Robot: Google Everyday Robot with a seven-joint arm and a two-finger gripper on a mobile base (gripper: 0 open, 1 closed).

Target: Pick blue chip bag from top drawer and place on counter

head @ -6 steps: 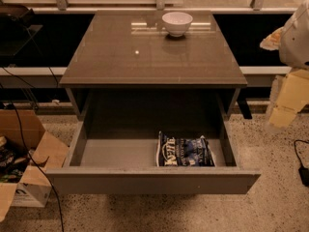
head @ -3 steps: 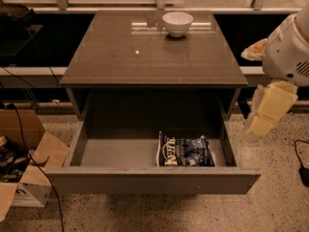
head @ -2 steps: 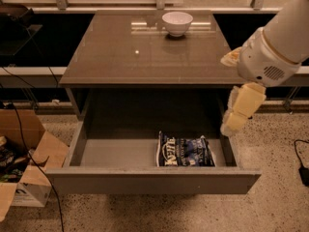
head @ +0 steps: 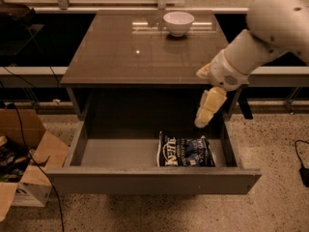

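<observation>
Top drawer (head: 145, 180) pulled fully open, grey floor showing, flat front panel nearest the camera. Blue chip bag (head: 186, 152) lies flat on the drawer floor in the right half, up against the front panel and close to the right wall, white lettering facing up (text reads sideways). Gripper (head: 206, 109) hangs pointing down over the drawer's right rear part, above and slightly behind the bag, not touching it; it is open. White arm (head: 263, 35) comes in from the upper right, crossing over the right edge of the counter (head: 140, 52). Counter is glossy grey-brown with light reflections, and a white bowl (head: 178, 22) sits upright near its back edge, right of centre, well apart from the gripper. Open cardboard box (head: 29, 151) on the speckled floor (head: 273, 144) left of the cabinet, dark cables running by it.
</observation>
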